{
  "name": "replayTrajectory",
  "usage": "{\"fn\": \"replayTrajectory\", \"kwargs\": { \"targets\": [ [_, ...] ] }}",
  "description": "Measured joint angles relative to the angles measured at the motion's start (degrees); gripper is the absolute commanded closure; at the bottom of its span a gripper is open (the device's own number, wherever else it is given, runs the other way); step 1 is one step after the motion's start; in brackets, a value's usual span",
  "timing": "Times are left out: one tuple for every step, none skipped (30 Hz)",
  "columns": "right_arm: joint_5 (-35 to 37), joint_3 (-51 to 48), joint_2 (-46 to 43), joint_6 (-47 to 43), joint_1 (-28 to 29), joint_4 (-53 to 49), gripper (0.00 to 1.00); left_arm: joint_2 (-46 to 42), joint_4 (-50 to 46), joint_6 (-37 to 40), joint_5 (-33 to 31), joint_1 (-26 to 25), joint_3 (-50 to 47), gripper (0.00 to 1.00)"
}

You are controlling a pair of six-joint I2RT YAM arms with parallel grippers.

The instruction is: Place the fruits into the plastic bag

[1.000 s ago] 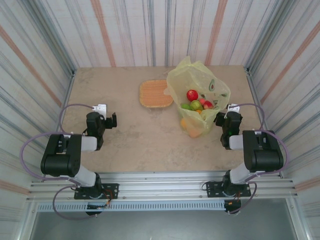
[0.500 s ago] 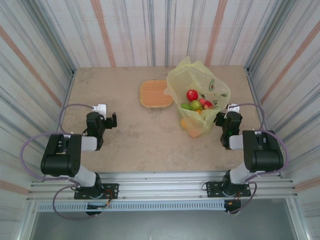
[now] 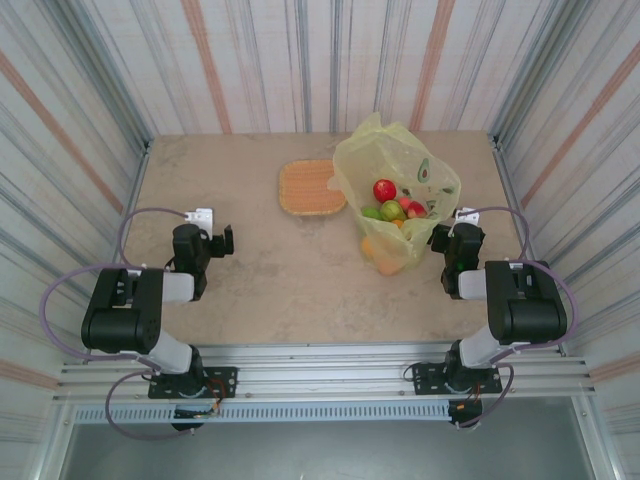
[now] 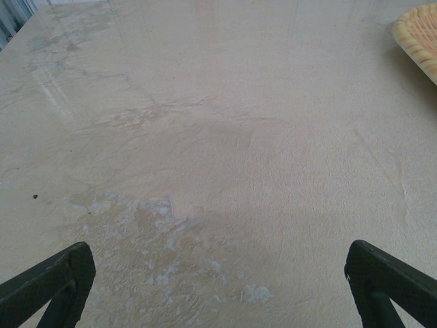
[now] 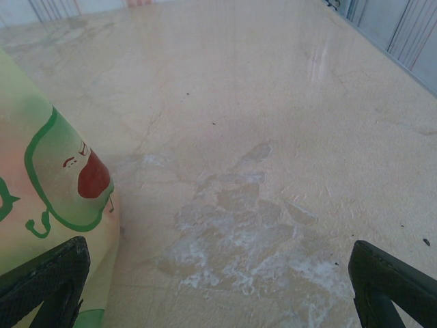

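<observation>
the plastic bag stands slumped on the right half of the table, its mouth gaping upward, with the fruits heaped inside: a red apple on top, a green one just beside it, and an orange shape pressing against the thin wall at the bag's near bottom corner. the wicker tray just left of the bag looks bare, and no loose fruit shows on the tabletop, so the job appears all but done.

both arms sit drawn back near their bases. the left gripper hangs over bare table with its jaws spread wide and nothing between them, well apart from the bag. the right gripper is likewise wide open and empty, but its left finger sits just beside the printed avocado on the bag's wall.

that closeness is the likely trouble. a sideways swing of the right arm could catch the crinkly film on a finger and drag or tip the bag, and round fruits would roll out through the open mouth. the bag also has no stiffness of its own: the weight bulging at the near corner could make it sag forward and spill without any touch.
</observation>
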Motion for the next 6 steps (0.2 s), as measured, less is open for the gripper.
{"fn": "replayTrajectory", "kwargs": {
  "targets": [
    [0.0, 0.0, 0.0, 0.0, 0.0, 0.0, 0.01, 0.0, 0.0, 0.0, 0.0, 0.0, 0.0, 0.01],
    [0.0, 0.0, 0.0, 0.0, 0.0, 0.0, 0.01, 0.0, 0.0, 0.0, 0.0, 0.0, 0.0, 0.01],
    [0.0, 0.0, 0.0, 0.0, 0.0, 0.0, 0.01, 0.0, 0.0, 0.0, 0.4, 0.0, 0.0, 0.01],
    [0.0, 0.0, 0.0, 0.0, 0.0, 0.0, 0.01, 0.0, 0.0, 0.1, 1.0, 0.0, 0.0, 0.01],
    [0.0, 0.0, 0.0, 0.0, 0.0, 0.0, 0.01, 0.0, 0.0, 0.1, 1.5, 0.0, 0.1, 0.01],
    [0.0, 0.0, 0.0, 0.0, 0.0, 0.0, 0.01, 0.0, 0.0, 0.1, 1.7, 0.0, 0.1, 0.01]
  ]
}}
